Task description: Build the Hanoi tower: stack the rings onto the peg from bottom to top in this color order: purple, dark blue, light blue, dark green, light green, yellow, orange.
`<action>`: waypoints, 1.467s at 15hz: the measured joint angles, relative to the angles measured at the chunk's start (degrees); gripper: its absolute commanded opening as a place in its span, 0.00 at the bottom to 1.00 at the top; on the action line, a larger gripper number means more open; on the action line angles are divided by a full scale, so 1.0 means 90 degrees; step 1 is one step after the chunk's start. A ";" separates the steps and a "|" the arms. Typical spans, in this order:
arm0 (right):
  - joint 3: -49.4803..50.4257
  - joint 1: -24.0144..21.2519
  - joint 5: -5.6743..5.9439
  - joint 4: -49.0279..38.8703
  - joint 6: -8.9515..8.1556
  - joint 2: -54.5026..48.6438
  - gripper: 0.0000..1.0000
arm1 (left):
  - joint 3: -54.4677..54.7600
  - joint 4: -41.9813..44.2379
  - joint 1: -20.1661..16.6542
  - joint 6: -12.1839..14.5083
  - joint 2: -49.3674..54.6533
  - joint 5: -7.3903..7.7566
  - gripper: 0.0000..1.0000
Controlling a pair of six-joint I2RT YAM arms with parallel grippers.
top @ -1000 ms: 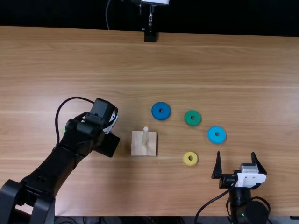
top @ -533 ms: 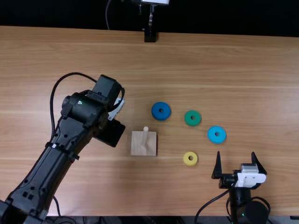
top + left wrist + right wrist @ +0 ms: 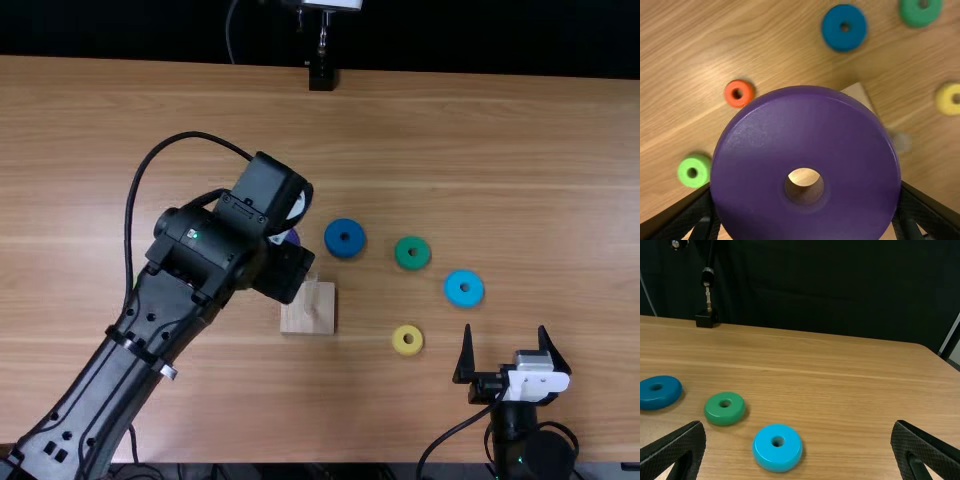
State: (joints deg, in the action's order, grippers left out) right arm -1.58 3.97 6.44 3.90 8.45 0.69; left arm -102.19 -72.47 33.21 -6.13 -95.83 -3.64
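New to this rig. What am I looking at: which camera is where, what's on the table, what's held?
It's a robot with a left arm and a right arm. The top view looks steeply down on the table; each wrist view comes from a camera on that arm's wrist.

The left gripper holds the purple ring, fingers on opposite sides of it. The right gripper is open, with nothing between its fingers.

On the table: the wooden base and six rings: dark blue, dark green, light blue, yellow, orange and light green.
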 measured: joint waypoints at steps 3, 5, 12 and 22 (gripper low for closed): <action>0.0000 0.0000 -0.0002 0.0002 0.0002 0.0000 1.00 | -0.0063 -0.0015 0.0415 -0.0350 0.0000 0.0005 0.00; 0.0000 0.0000 0.0000 0.0000 0.0002 0.0000 1.00 | -0.0066 -0.0015 0.0525 -0.0488 -0.0073 0.0027 0.00; 0.0000 0.0000 -0.0002 0.0000 0.0002 0.0000 1.00 | -0.0068 0.0012 0.0685 -0.0537 -0.0644 0.0022 0.00; 0.0000 0.0000 0.0000 -0.0002 0.0000 0.0000 1.00 | -0.0068 0.0015 0.0811 -0.0542 -0.0680 0.0029 0.00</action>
State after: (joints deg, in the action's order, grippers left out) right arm -1.58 3.97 6.44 3.88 8.45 0.69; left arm -102.80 -72.34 40.51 -11.00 -101.95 -3.38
